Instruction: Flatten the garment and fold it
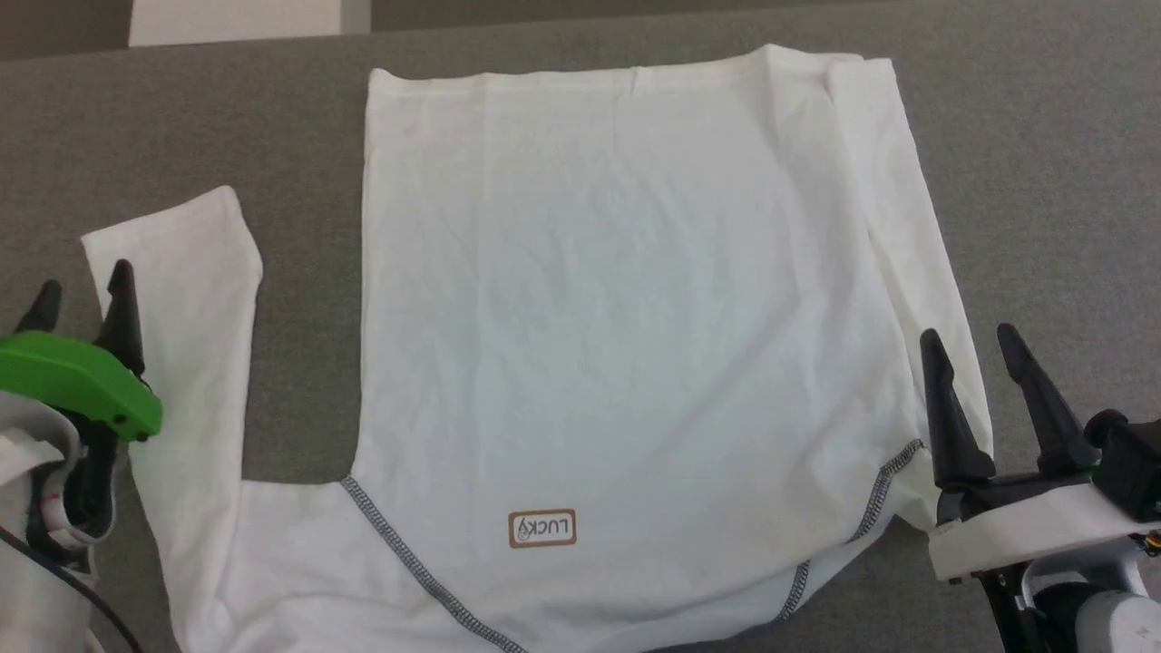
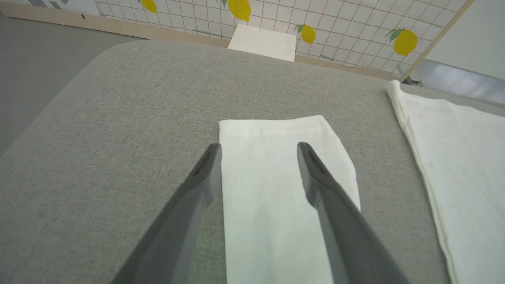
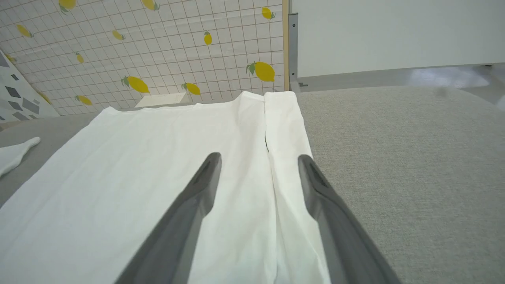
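Note:
The garment (image 1: 617,308), a white long-sleeved shirt, lies spread flat on the grey surface, its brown label patch (image 1: 542,529) near the front edge. One sleeve (image 1: 181,299) stretches away on the left; the other sleeve (image 1: 907,218) lies alongside the body on the right. My left gripper (image 1: 82,290) hovers open over the left sleeve (image 2: 272,189), its fingers astride the cuff end. My right gripper (image 1: 975,349) is open above the right sleeve (image 3: 288,157) and the body's edge. Neither holds anything.
The grey padded surface (image 1: 1043,181) has bare room on both sides of the shirt. A rigid white box (image 2: 263,41) stands beyond its far edge, against a tiled wall with lemon prints (image 3: 158,47). Floor (image 2: 35,47) drops off to the left.

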`<state>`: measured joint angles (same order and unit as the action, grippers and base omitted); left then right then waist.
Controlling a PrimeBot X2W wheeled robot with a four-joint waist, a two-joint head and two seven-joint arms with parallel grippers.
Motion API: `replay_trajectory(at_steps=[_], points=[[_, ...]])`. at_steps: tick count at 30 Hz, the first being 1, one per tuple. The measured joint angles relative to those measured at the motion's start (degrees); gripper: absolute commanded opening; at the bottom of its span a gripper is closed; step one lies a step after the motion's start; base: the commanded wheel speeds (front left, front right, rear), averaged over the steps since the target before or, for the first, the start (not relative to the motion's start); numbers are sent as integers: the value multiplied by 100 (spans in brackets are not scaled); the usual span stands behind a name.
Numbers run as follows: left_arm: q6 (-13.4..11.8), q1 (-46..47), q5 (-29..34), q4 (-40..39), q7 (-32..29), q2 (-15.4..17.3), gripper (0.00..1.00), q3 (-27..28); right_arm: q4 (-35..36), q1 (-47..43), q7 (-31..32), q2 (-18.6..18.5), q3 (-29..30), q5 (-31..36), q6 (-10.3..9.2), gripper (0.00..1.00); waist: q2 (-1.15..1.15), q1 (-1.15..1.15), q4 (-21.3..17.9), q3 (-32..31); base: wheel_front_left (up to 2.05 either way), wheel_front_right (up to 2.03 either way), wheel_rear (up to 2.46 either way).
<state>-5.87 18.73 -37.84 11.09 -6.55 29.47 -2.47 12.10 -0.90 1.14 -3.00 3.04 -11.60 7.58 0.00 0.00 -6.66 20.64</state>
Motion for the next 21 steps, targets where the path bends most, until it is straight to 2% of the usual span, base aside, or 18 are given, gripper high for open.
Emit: replay_trajectory(at_steps=[9,21], points=[[-261,350,-334,523,-480,265,100,380,82,252,-116,-1,-189,-42,0,100,0,0,-331,584,0,0,0],[-584,676,-653,522,-1168,510,100,603,308,358,-168,-1,-353,89,0,100,0,0,-491,910,0,0,0]])
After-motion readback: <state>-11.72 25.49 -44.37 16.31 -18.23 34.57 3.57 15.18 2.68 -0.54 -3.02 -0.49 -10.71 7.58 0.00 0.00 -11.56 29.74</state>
